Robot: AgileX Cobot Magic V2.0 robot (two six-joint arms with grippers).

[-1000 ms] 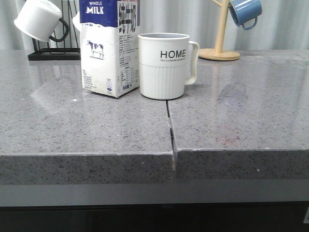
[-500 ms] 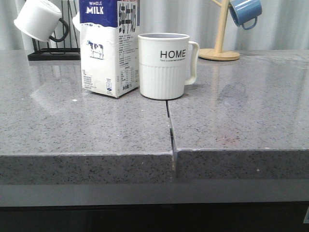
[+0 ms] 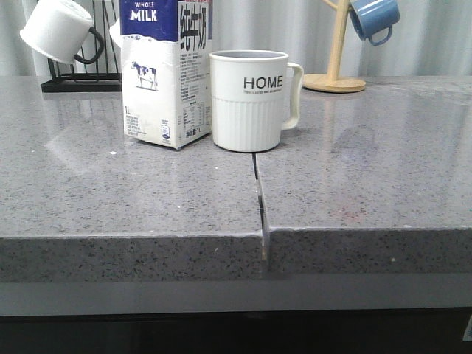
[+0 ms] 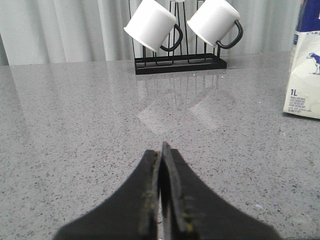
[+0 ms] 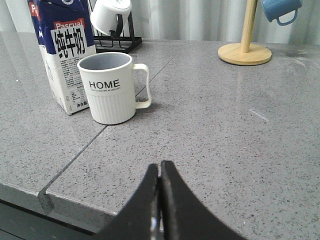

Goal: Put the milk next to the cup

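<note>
The milk [image 3: 166, 74], a tall white carton with a blue "WHOLE MILK" band and a cow picture, stands upright on the grey counter, close to the left of the cup [image 3: 249, 99]. The cup is a cream mug with "HOME" lettering, its handle to the right. Both show in the right wrist view: the milk [image 5: 65, 60] and the cup [image 5: 109, 87]. The carton's edge shows in the left wrist view [image 4: 305, 70]. My left gripper [image 4: 161, 150] is shut and empty above the counter. My right gripper [image 5: 160, 169] is shut and empty near the counter's front edge. Neither gripper shows in the front view.
A black rack [image 4: 180, 62] holds white black-handled mugs [image 4: 152, 25] at the back left. A wooden stand [image 3: 335, 77] with a blue mug [image 3: 375, 18] is at the back right. A seam [image 3: 259, 199] runs down the counter's middle.
The front view has shifted very slightly; the milk and cup stand where they were.
</note>
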